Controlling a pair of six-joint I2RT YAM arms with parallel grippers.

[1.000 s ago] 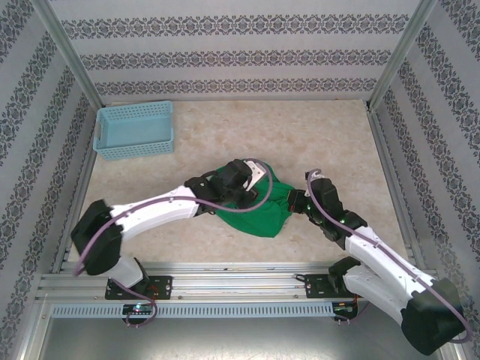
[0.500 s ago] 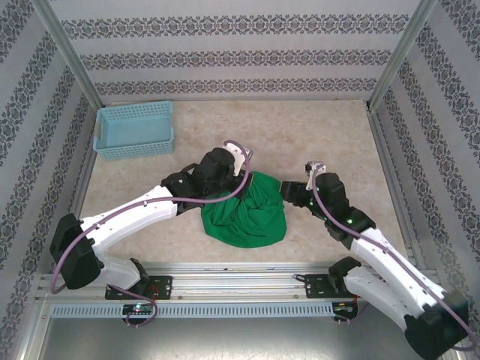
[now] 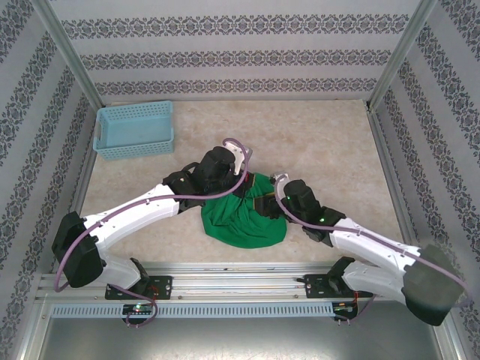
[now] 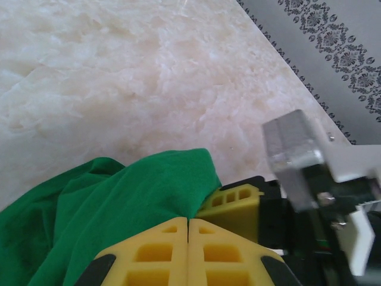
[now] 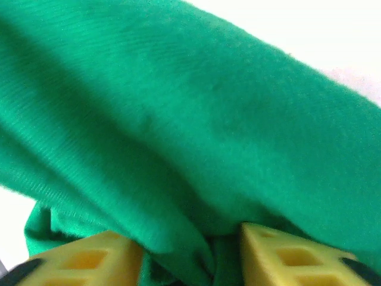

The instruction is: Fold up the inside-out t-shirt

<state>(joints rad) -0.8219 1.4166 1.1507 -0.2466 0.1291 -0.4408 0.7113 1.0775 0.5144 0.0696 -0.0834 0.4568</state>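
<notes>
The inside-out t-shirt (image 3: pixel 244 223) lies bunched in a green heap at the middle of the table, near the front edge. My left gripper (image 3: pixel 241 187) sits at the heap's upper left edge. In the left wrist view its yellow jaws (image 4: pixel 188 219) are pressed together on a fold of the t-shirt (image 4: pixel 137 190). My right gripper (image 3: pixel 265 201) has come in from the right onto the heap's upper right part. Its fingers (image 5: pixel 280 253) stand apart, and loose green cloth (image 5: pixel 196 119) hangs between and over them, with the right gripper (image 5: pixel 187 238) not closed on it.
A light blue mesh basket (image 3: pixel 135 129) stands at the back left, well away from both arms. Patterned walls and metal posts (image 3: pixel 69 52) close in the table. One yellow finger of the right gripper (image 4: pixel 235 202) shows just behind the left jaws.
The right arm has swung left onto the shirt with its jaws opened. The left gripper pulled its hold up, and the heap grew rounder.
</notes>
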